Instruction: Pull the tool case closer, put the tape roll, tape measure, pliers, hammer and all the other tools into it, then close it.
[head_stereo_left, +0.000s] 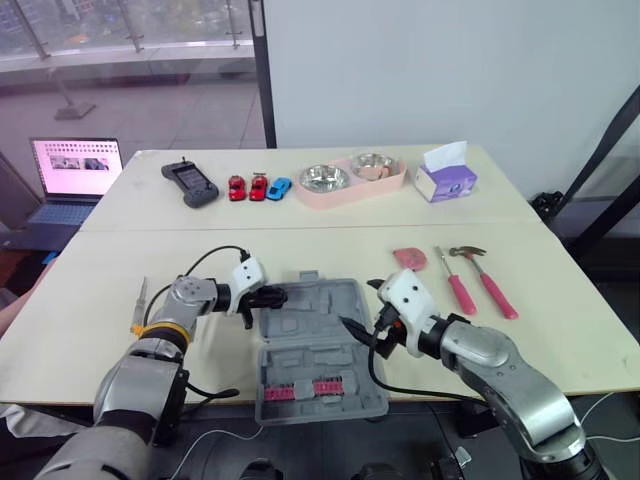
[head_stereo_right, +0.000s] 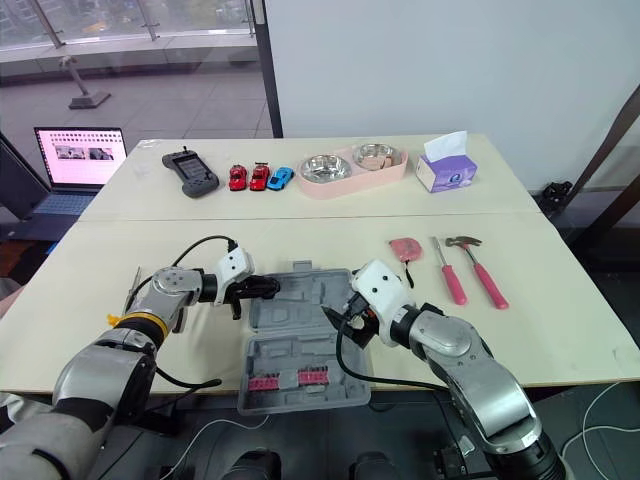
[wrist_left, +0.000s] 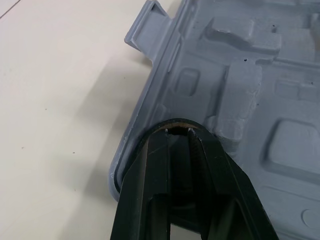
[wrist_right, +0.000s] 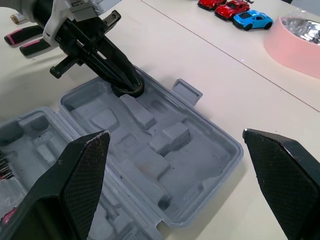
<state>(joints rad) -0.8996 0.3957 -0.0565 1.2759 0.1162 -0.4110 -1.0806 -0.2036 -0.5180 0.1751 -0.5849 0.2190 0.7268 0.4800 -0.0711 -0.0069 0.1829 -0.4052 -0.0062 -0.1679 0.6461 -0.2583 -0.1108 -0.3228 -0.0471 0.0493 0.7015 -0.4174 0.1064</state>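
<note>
At about 9 o'clock from the tool case (head_stereo_left: 318, 345), a pair of pink-and-black handles (wrist_right: 21, 39), probably the pliers, lies on the desk (head_stereo_left: 90, 330) and is not yet packed. The left gripper (head_stereo_left: 274, 296) is at the case's 10 o'clock corner, its jaws closed on a dark ring that looks like the tape roll (wrist_left: 175, 123), held just over the rim and the moulded ridges there. If it is let go on a ridge rather than in a recess, the roll could tip or roll out over the rim, or sit proud and stop the lid from shutting. Pressing down at that corner could also skid the light case. The case lies open, and its near half with the pink bits (head_stereo_left: 302, 388) appears to reach the desk's 6 o'clock edge, so any further pull risks tipping it off. The right gripper (head_stereo_left: 360, 335) hovers at the case's 3 o'clock side with its jaws spread wide and empty. A careless swing could knock the tray or meet the left arm. At 2 o'clock lie the pink tape measure (head_stereo_left: 409, 258), a screwdriver (head_stereo_left: 455, 284) and the hammer (head_stereo_left: 487, 276).
</note>
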